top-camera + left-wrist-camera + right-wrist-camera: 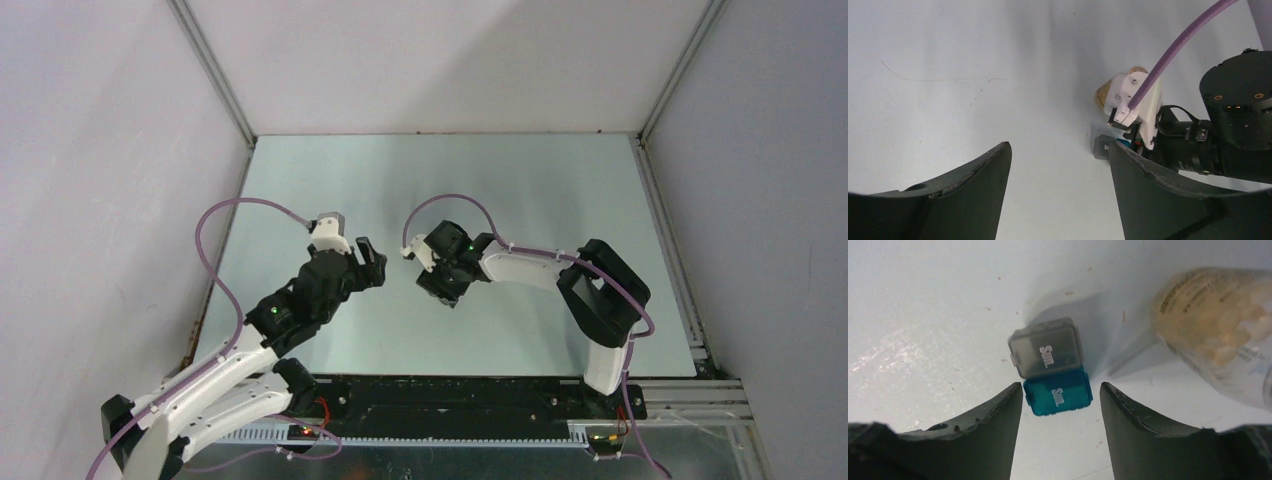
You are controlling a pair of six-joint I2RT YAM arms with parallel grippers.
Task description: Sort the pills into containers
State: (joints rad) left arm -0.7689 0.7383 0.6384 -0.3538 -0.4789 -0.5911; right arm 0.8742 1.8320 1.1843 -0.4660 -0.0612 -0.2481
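Low in the middle of the right wrist view sits the teal-blue container, with white lettering on its lid. Directly above it is the smoky grey container, see-through and also lettered in white. At the upper right, the clear bottle carries faint pale print, and the pills inside it are a pale tan. The bench is a washed-out grey-green. The left hand and right hand are both dull black, and the cable is mauve.
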